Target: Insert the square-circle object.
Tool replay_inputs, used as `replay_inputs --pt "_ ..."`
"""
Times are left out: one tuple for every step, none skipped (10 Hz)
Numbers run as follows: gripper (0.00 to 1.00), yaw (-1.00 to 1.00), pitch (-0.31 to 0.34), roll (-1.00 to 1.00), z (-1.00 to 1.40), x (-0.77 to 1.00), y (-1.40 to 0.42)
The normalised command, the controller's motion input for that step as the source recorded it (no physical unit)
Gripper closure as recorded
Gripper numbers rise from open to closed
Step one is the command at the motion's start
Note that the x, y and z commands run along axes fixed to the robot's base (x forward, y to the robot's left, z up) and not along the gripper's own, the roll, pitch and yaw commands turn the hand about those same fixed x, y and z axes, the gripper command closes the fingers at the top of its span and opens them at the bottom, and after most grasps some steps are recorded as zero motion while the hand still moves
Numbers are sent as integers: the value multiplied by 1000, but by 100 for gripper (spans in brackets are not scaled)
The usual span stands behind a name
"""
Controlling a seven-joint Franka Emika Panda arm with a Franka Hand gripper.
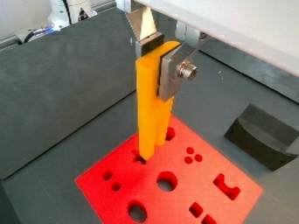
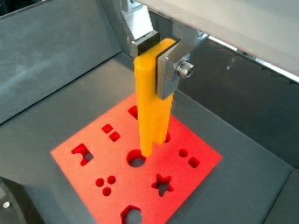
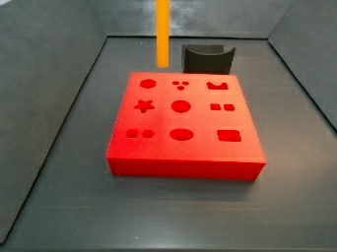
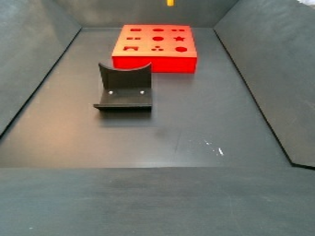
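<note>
The hand (image 1: 167, 66) is clamped on the top of the square-circle object (image 1: 153, 105), which hangs straight down below it, prongs lowest and well above the red block (image 1: 176, 179), upright presumably so they can drop into a matching hole.

In both wrist views the gripper (image 1: 162, 54) stands above the block with shaped holes (image 1: 176, 179), its fingers (image 1: 179, 68) closed on the upper end of the square-circle object (image 1: 152, 105), which hangs upright below it with its lower end well above the block's top face. The fixture (image 1: 264, 135) stands on the floor (image 3: 165, 202) off to one side of the gripper, apart from the block. In a side view the fixture (image 3: 208, 58) lies behind the block (image 3: 182, 123), beside the hanging bar (image 3: 164, 31).
</note>
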Motion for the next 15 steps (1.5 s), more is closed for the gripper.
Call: replay_inputs --pt "100 -237 -77 -70 -291 0 -49" --pt "100 -651 -180 -234 -389 0 -186" --pt "100 -909 -307 -213 -277 -100 -74" --pt "100 -940 -284 -187 -277 -77 -69" --pt "100 -963 -259 -166 -263 -54 -69" --pt "100 -1000 -203 -137 -217 0 -51" --pt "100 -1000 -93 -83 -163 0 -11" --pt "100 -1000 0 0 -183 0 -37" --pt "100 -1000 21 70 -211 0 -74" --pt "100 -1000 43 120 -257 -54 -43" --pt "100 -934 139 121 -226 -97 0" --pt "100 -780 271 150 -97 -134 0" --pt "100 -737 309 161 -74 -134 0" --pt "100 -734 314 163 -100 -123 -157" --pt "100 -737 247 43 -114 0 -340"
